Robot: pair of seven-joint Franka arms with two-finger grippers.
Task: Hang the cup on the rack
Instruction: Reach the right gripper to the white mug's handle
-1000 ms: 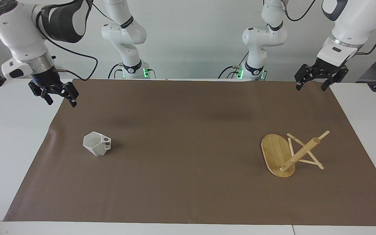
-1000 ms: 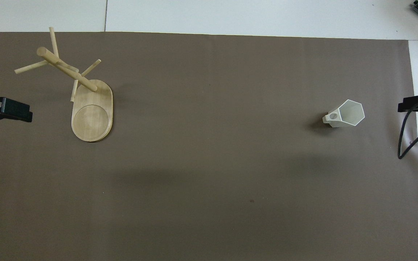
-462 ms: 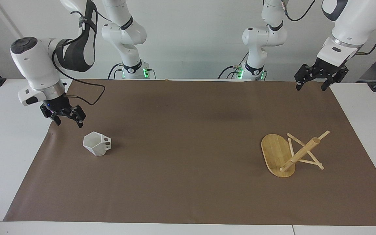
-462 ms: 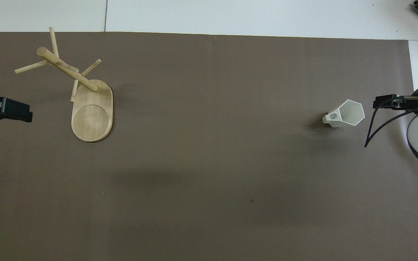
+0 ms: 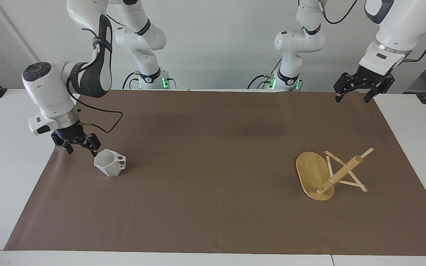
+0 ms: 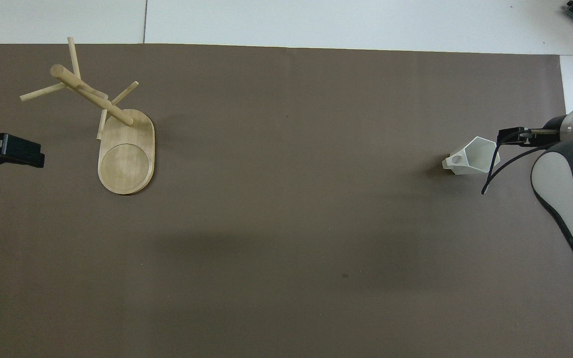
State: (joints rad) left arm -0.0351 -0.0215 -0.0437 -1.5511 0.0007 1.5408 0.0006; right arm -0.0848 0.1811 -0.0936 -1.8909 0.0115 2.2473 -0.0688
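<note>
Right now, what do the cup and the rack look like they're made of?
Cup: probably matte white plastic, maybe printed, going by its flat angular facets and lack of shine. Rack: light bamboo or wood, with visible grain strips on the oval base and a smooth pale finish.

Even bright light, soft shadows

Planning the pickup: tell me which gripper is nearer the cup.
Right. The right gripper, open, hangs higher than the cup's rim, still short of it. The left gripper, open, waits at the table's other end, nearer the rack.
</note>
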